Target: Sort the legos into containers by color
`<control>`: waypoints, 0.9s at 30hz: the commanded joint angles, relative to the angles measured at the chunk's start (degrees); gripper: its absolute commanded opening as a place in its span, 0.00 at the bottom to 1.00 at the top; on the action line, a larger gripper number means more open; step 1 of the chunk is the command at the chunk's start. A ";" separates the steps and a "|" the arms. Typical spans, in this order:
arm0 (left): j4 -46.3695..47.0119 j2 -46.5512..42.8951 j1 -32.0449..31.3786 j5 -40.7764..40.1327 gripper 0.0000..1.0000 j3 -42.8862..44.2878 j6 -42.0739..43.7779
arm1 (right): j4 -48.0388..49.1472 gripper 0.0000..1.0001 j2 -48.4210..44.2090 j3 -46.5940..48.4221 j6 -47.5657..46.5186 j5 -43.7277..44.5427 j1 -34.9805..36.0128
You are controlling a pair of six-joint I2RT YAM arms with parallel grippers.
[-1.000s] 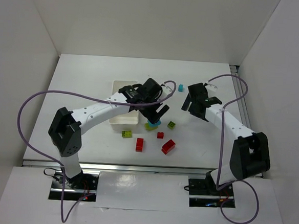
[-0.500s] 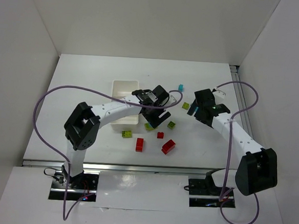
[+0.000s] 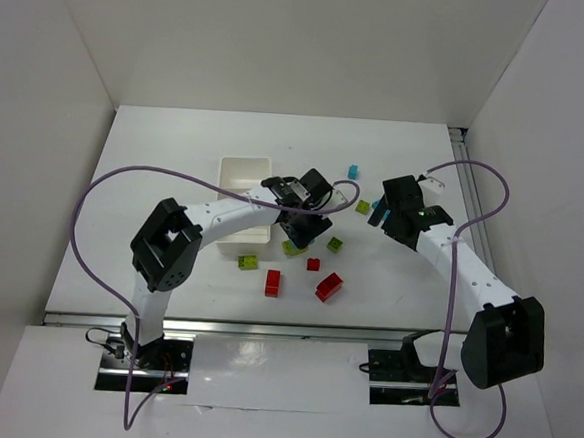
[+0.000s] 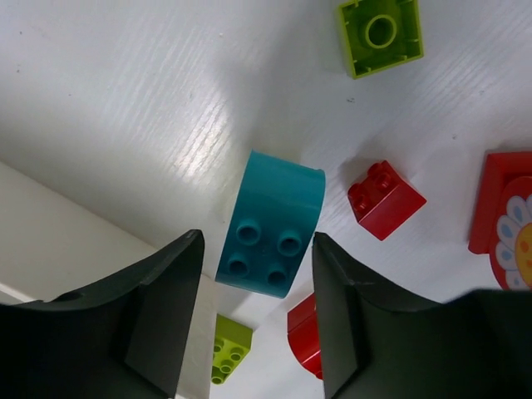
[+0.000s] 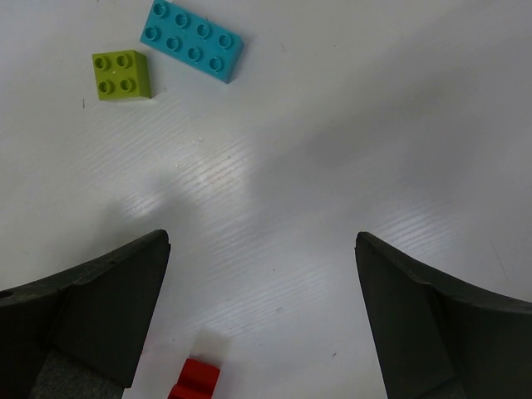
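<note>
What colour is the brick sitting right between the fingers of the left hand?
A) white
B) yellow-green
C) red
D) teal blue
D: in the left wrist view a teal-blue brick with a rounded side sits between the two dark fingers of the left hand, which are spread and not touching it.

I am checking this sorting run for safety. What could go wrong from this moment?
1. The left tool is open around the rounded teal brick without clearly touching it; closing on the curved side could squeeze the brick out.
2. A red brick and a green brick lie close by, so the fingers may push them.
3. The white tray stands beside the left arm, which might shift it.
</note>
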 commanded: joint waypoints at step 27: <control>3.58 -10.50 18.89 41.68 0.00 11.23 -10.26 | 26.56 1.00 -13.42 -4.53 -17.50 -40.72 -1.88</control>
